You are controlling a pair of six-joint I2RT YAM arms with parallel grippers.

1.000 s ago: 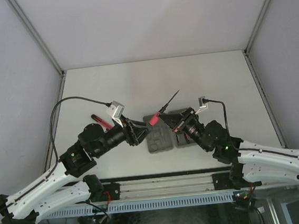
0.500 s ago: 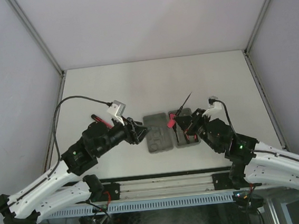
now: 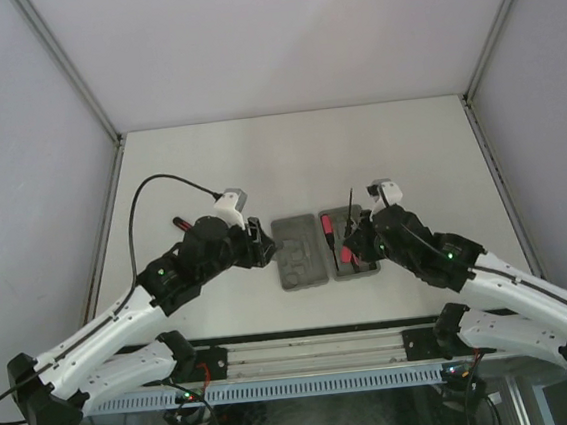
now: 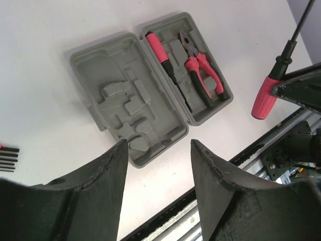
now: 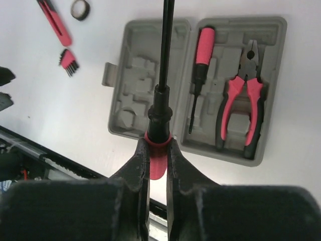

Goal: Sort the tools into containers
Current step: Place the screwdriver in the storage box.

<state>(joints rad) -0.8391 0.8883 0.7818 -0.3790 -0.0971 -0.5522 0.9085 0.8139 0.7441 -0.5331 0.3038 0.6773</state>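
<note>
The far half of the desk (image 3: 298, 151) lies bare, with wide room to pass right up to the enclosure's walls (image 3: 16, 148). Nearer, it crowds. The left tray (image 4: 120, 95) shows only bare recesses, open from above. The right tray (image 4: 173, 27) is partly taken by a short screwdriver (image 4: 161, 54) and the pliers (image 4: 201, 75). Over the trays the right jaws pinch a long screwdriver (image 5: 161, 100) whose shaft sticks up across the way. The left jaws stand apart with nothing between, just beside the left tray's outer edge. Left of the trays, a red-handled tool (image 5: 52, 20), a ring (image 5: 80, 8) and a bit set (image 5: 68, 59) litter the desk.
</note>
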